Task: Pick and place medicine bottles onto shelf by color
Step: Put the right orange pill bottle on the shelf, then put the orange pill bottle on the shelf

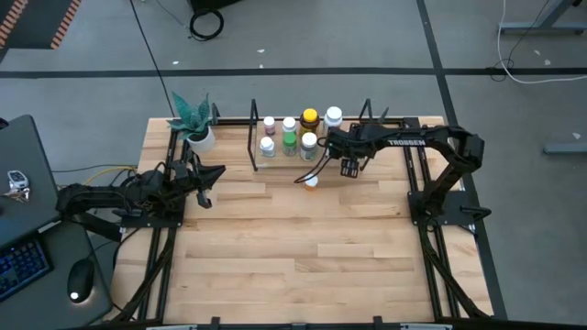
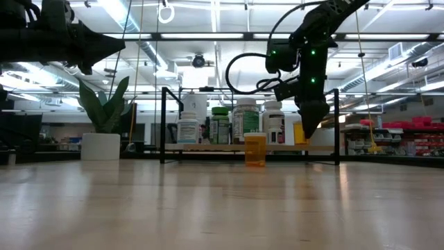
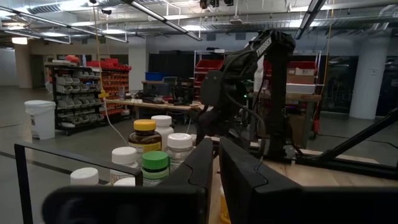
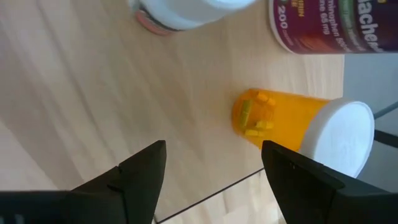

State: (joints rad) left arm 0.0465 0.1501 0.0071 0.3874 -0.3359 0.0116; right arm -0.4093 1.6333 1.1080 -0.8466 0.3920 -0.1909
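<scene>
nine bottles [image 1: 290, 136]; one shelf [image 1: 275, 166]; one plant [image 1: 193, 115]

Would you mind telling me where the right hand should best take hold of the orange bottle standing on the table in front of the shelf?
Grip the orange bottle around its round body just under the white cap, coming straight down from above. It stands upright and alone on the table, clear of the shelf, so both sides are free. The open right hand hangs over the shelf, at another orange bottle.

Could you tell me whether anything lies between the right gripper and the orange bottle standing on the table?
The shelf's front edge does: in the right wrist view, the open right gripper is over the shelf, at another orange bottle.
</scene>
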